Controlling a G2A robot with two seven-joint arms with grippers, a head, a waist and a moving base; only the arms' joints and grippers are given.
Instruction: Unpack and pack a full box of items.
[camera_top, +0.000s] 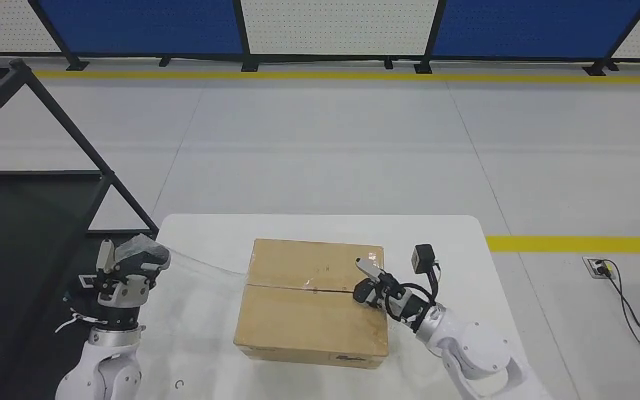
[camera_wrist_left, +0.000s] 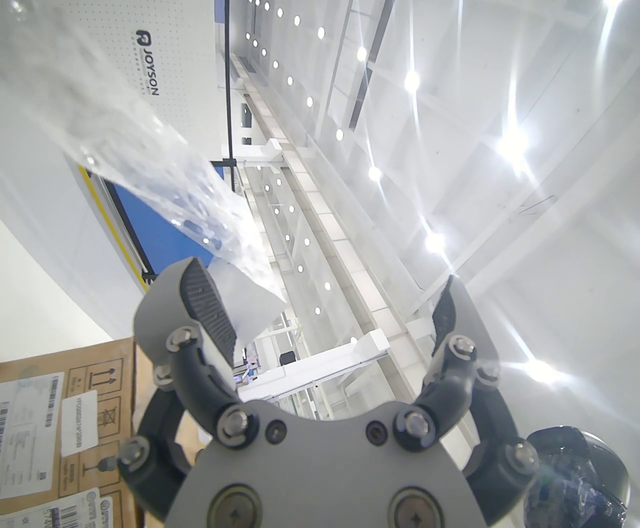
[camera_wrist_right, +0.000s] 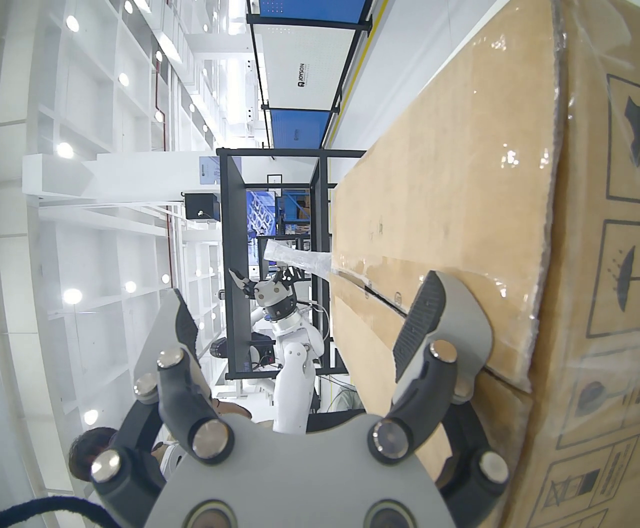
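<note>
A closed cardboard box (camera_top: 312, 310) lies in the middle of the white table (camera_top: 200, 340). A strip of clear tape (camera_top: 200, 266) runs from its top seam out to my left gripper (camera_top: 130, 262), which is raised off the box's left side. In the left wrist view that gripper (camera_wrist_left: 325, 290) is open, and the tape (camera_wrist_left: 150, 165) clings to one finger pad (camera_wrist_left: 210, 310). My right gripper (camera_top: 366, 280) is at the box's right edge, open (camera_wrist_right: 305, 290), with one finger (camera_wrist_right: 425, 320) lying over the seam of the box (camera_wrist_right: 450, 175).
A black metal rack (camera_top: 60, 150) stands beside the table on the left. A small ring (camera_top: 179, 385) lies near the table's front left. Blue and white partitions (camera_top: 140, 25) line the back of the room.
</note>
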